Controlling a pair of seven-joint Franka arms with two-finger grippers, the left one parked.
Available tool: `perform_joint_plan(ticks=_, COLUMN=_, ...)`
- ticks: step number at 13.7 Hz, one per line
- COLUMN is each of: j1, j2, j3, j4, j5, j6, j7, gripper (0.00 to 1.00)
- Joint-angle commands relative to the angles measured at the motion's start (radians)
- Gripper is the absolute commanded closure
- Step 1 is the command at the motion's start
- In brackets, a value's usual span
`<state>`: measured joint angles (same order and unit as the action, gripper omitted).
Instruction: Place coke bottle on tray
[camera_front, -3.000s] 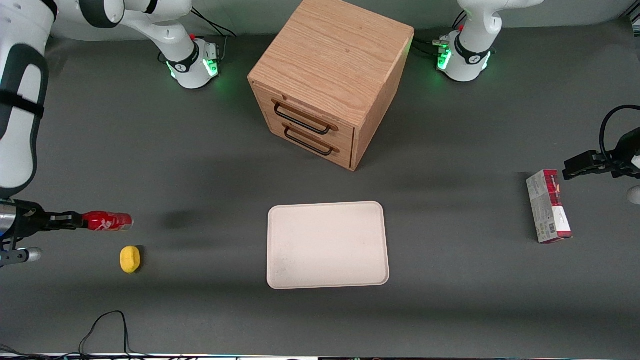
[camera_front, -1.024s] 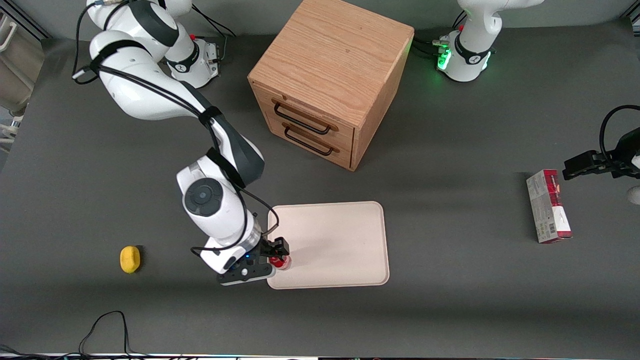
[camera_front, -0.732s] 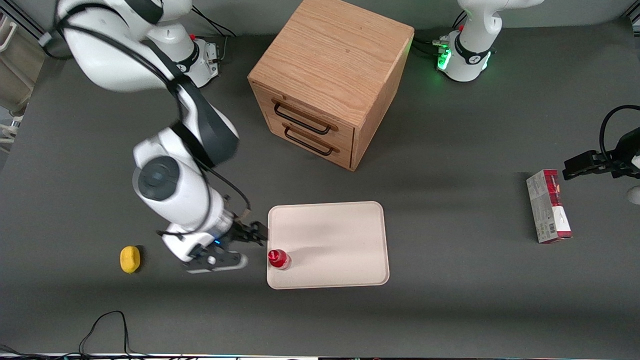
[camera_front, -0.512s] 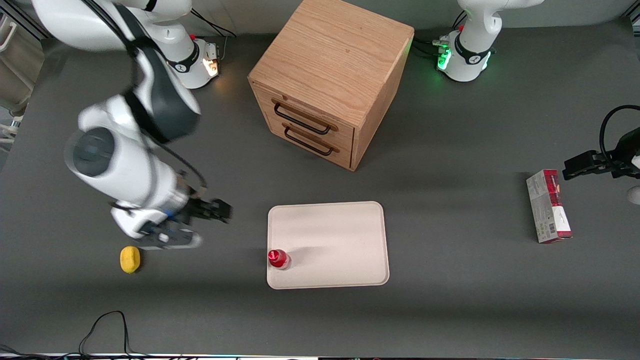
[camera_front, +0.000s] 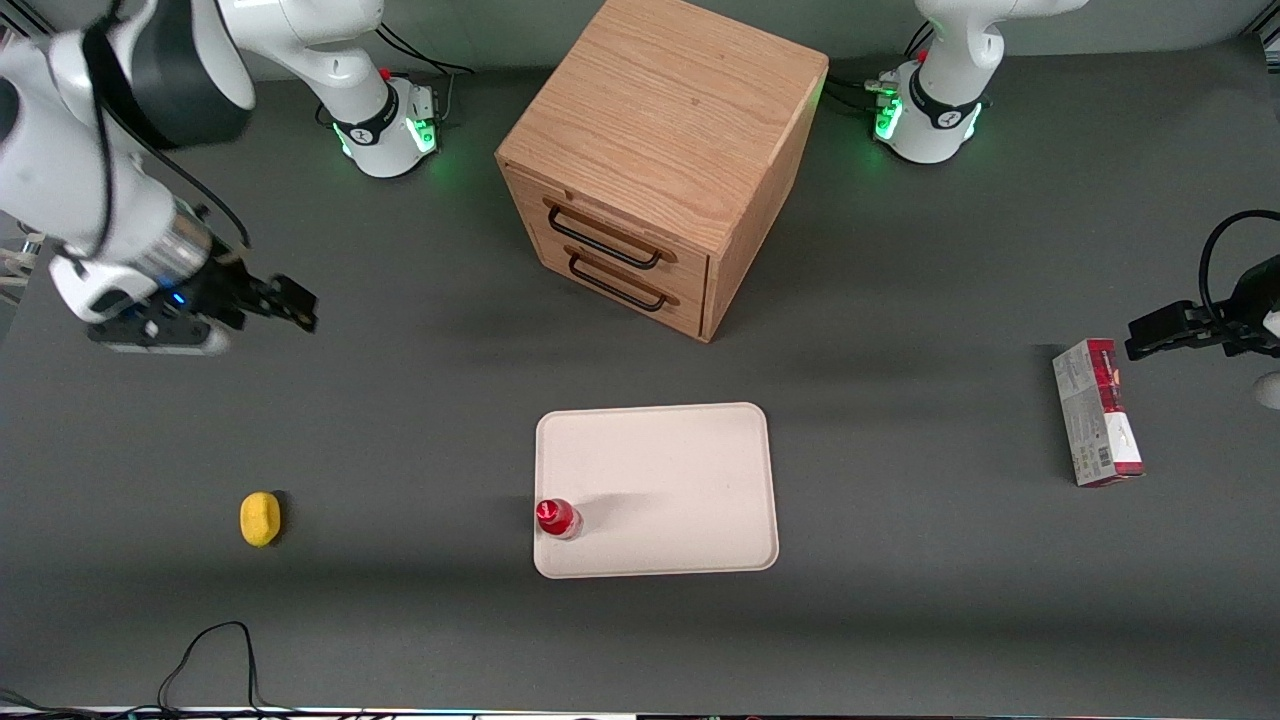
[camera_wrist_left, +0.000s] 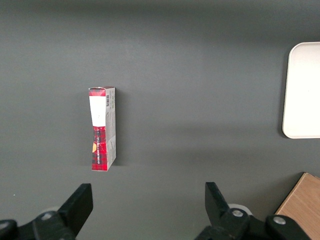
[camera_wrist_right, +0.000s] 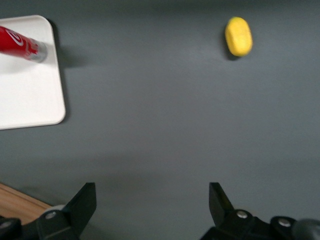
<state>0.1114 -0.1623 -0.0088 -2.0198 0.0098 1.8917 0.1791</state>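
We saw the coke bottle (camera_front: 556, 518) standing upright just inside the tray (camera_front: 680, 470) rim, so the gripper (camera_front: 290, 303), jaws wide and empty, hung near the counter's working-arm edge.

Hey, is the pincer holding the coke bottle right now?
No, the pincer is open and empty above bare table toward the working arm's end, while the coke bottle stands upright on the tray.

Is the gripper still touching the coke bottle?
Apart. The front view shows the gripper, fingers open, high toward the working arm's end of the table, bare table separating it from the coke bottle standing on the tray.
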Motion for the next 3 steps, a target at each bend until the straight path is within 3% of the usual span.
perform_joint_plan(ticks=1, j1=0.010, j2=-0.048, j3=-0.017, j4=-0.018, j5=0.032, j6=-0.020, j7=-0.043, gripper=0.00)
perform_joint_plan(ticks=3, j1=0.008, j2=0.016, j3=-0.019, j4=0.074, j5=0.032, j6=-0.058, j7=-0.036, gripper=0.00)
